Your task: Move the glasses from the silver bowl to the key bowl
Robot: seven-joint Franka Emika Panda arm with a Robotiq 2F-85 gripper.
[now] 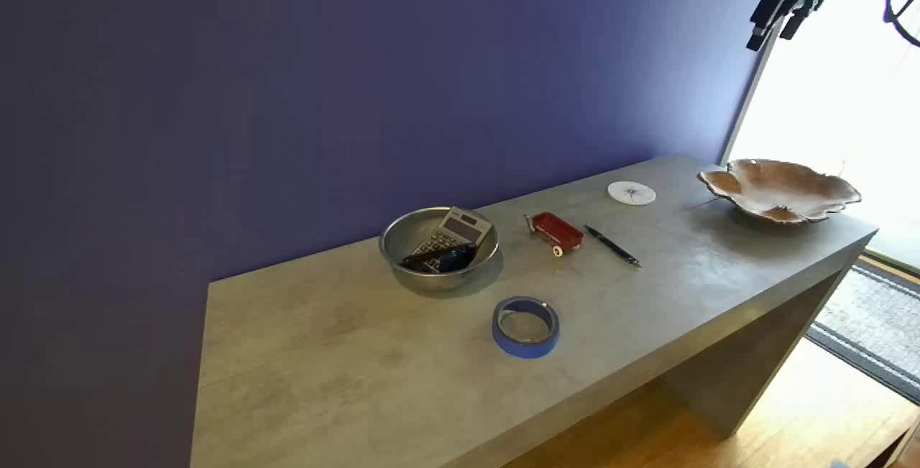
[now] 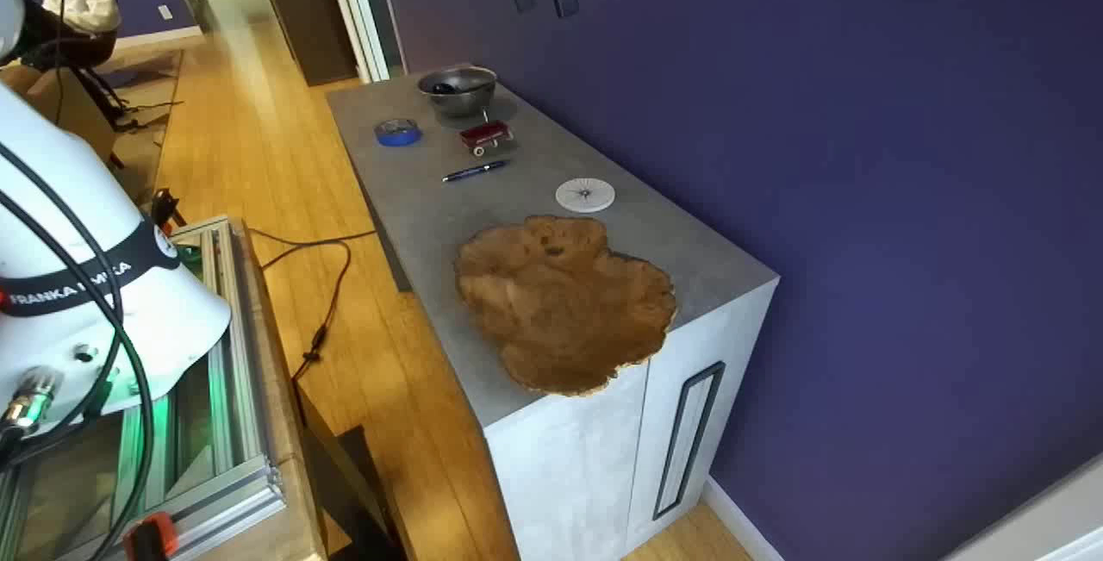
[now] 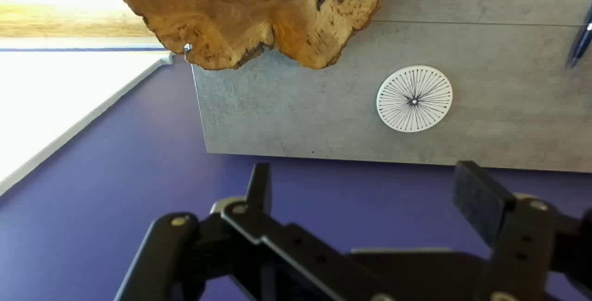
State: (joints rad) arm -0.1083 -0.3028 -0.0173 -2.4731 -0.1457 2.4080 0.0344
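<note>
The dark glasses (image 1: 457,259) lie in the silver bowl (image 1: 430,281), on a calculator (image 1: 466,225). In an exterior view, the bowl (image 2: 463,102) stands at the far end of the counter and a dark shape, seemingly the glasses (image 2: 444,89), shows inside it. The key bowl (image 1: 787,184), wide with a wavy rim and brown inside, stands at the opposite end; it also shows in an exterior view (image 2: 560,311) and the wrist view (image 3: 240,9). My gripper (image 3: 363,171) is open and empty, high above the counter near the wall, in both exterior views (image 1: 771,38) (image 2: 545,8).
A blue tape ring (image 1: 526,346), a small red wagon (image 1: 559,231), a black pen (image 1: 612,246) and a white disc (image 1: 632,193) lie on the counter (image 1: 345,382) between and beside the bowls. A purple wall (image 1: 359,94) runs along the counter's back edge.
</note>
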